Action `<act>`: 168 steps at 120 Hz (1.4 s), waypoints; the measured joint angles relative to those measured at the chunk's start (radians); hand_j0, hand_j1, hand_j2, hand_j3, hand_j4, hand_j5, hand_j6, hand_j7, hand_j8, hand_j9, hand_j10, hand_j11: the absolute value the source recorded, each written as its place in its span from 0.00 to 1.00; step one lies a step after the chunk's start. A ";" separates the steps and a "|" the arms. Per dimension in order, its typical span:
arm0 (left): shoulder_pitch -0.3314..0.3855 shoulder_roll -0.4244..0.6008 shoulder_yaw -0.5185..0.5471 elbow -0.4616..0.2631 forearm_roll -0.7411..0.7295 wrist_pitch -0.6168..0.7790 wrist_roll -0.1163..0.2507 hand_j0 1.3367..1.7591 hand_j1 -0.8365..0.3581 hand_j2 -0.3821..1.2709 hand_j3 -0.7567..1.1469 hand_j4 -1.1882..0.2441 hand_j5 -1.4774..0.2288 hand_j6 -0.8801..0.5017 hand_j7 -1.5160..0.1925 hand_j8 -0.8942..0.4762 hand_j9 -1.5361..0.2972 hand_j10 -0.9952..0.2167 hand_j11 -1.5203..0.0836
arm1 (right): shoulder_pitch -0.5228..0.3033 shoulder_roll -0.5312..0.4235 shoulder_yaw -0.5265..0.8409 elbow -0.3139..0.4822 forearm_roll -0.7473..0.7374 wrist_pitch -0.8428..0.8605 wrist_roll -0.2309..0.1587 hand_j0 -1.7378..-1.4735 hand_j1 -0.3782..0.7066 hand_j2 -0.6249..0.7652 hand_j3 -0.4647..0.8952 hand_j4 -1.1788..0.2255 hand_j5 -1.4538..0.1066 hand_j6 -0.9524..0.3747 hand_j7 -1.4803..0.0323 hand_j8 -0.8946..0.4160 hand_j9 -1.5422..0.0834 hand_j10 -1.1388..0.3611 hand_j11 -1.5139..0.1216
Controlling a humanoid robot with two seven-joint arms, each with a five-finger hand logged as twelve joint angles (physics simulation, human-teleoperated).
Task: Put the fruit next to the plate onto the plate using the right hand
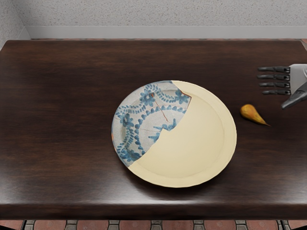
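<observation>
- Over at the right edge of the table [57, 96], the right hand [289, 85] shows, its arm entering from the picture's right.
- Four dark fingers [273, 76] are stretched out straight, stacked side by side and pointing left toward the middle of the table. The thumb angles down beneath them. The hand is open and relaxed, gripping nothing.
- Just below and to the left of that hand lies the fruit [253, 114]. It is small, yellow-orange and pear-shaped, lying on its side with the narrow tip pointing down and to the right. Hand and fruit are apart.
- That fruit rests on the dark wood, near the right rim of the plate [216, 143] but not touching it.
- At the table's centre sits that big round plate. Its upper left part carries a blue pattern on white, and the rest is plain cream.
- Behind the table runs a grey speckled wall.
</observation>
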 joint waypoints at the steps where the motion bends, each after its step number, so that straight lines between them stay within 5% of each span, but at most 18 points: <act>1: 0.000 0.000 0.000 0.000 0.000 0.000 0.000 0.76 0.99 0.23 0.40 0.83 0.86 0.63 0.88 0.65 0.84 0.82 0.94 | 0.000 0.000 0.000 0.000 0.000 0.000 0.000 0.30 0.05 0.45 0.34 0.82 0.91 0.70 0.96 0.67 0.93 0.74 0.91; 39: 0.000 0.000 0.000 0.000 0.000 0.000 0.000 0.76 0.99 0.23 0.40 0.83 0.86 0.63 0.88 0.65 0.84 0.82 0.94 | 0.028 0.076 -0.002 0.015 -0.064 0.000 -0.005 0.30 0.05 0.45 0.34 0.82 0.91 0.70 0.96 0.67 0.93 0.75 0.91; 56: 0.000 0.000 0.000 0.000 0.000 0.000 0.000 0.76 0.99 0.23 0.40 0.83 0.86 0.63 0.88 0.65 0.84 0.82 0.94 | 0.078 0.089 -0.009 0.099 -0.278 -0.052 -0.028 0.30 0.05 0.45 0.34 0.82 0.91 0.70 0.96 0.67 0.93 0.74 0.91; 75: 0.000 0.000 0.000 0.000 0.000 0.000 0.000 0.76 0.99 0.23 0.40 0.83 0.86 0.63 0.88 0.65 0.84 0.82 0.94 | 0.097 0.101 -0.012 0.262 -0.547 -0.302 -0.039 0.30 0.05 0.45 0.34 0.82 0.91 0.70 0.96 0.66 0.93 0.74 0.91; 91: 0.000 0.000 0.000 0.000 0.000 0.000 0.000 0.76 0.99 0.23 0.40 0.83 0.86 0.63 0.88 0.65 0.84 0.82 0.94 | 0.099 0.153 -0.040 0.321 -0.733 -0.450 -0.042 0.30 0.05 0.45 0.34 0.82 0.91 0.70 0.96 0.66 0.93 0.74 0.91; 138: 0.000 0.000 0.000 0.000 0.000 0.000 0.000 0.76 0.99 0.23 0.40 0.83 0.86 0.63 0.88 0.65 0.84 0.82 0.94 | 0.107 0.283 -0.227 0.291 -1.037 -0.701 -0.043 0.30 0.05 0.45 0.34 0.82 0.91 0.69 0.96 0.66 0.93 0.74 0.91; 168: 0.000 0.000 0.000 0.000 0.000 0.000 0.000 0.76 0.99 0.23 0.40 0.83 0.86 0.63 0.88 0.65 0.84 0.82 0.94 | 0.228 0.293 -0.470 0.258 -1.060 -0.710 -0.043 0.30 0.05 0.45 0.34 0.82 0.91 0.69 0.96 0.66 0.93 0.74 0.91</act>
